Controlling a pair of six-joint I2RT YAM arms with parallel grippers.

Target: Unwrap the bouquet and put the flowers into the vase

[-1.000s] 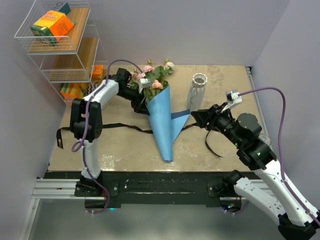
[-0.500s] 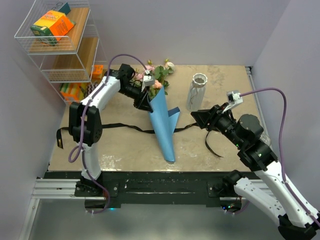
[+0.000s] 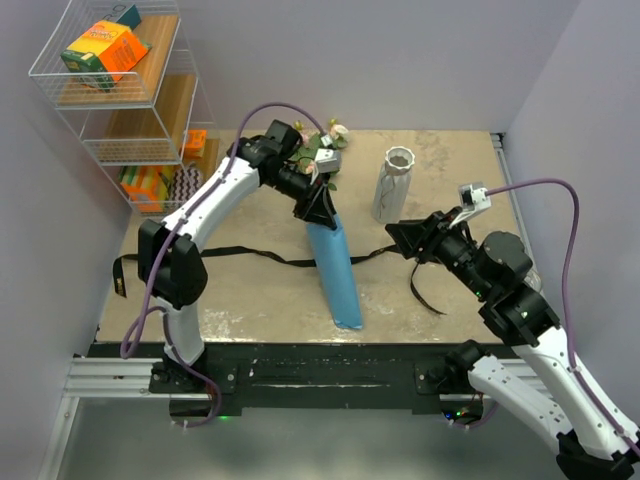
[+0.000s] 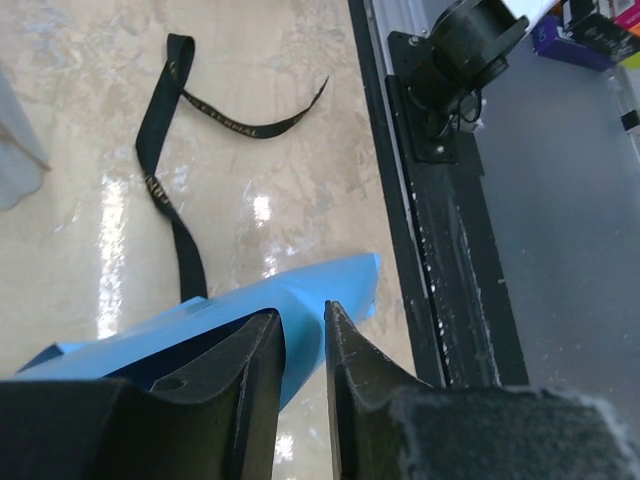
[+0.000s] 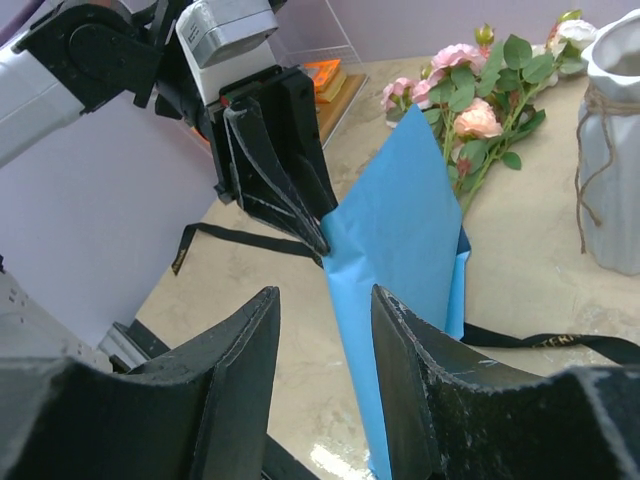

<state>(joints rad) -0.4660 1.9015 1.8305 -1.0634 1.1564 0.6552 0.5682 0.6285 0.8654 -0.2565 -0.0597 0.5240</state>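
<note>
My left gripper (image 3: 320,212) is closed down narrow on the top edge of a blue paper cone (image 3: 335,270). It holds that edge up, and the cone slopes away below my fingers to its pointed end on the beige marbled tabletop (image 3: 250,295).

Just beyond this gripper, on its far side, pink, peach and cream roses (image 5: 468,118) with green leaves lie on the tabletop. Their stems run towards the raised paper edge. I cannot tell whether they are inside the paper.

A tall, narrow white ribbed vase (image 3: 392,185) stands upright to the right of my left gripper, well apart from it. It is just beyond my right gripper (image 3: 393,237).

My right gripper hangs to the right of the cone, close to it but not touching. Its fingers are partly apart with nothing between them, and they point at the cone and my left gripper.

A thin black ribbon (image 4: 235,124) lies loose on the tabletop, trailing out to both sides of the cone below my grippers.
</note>
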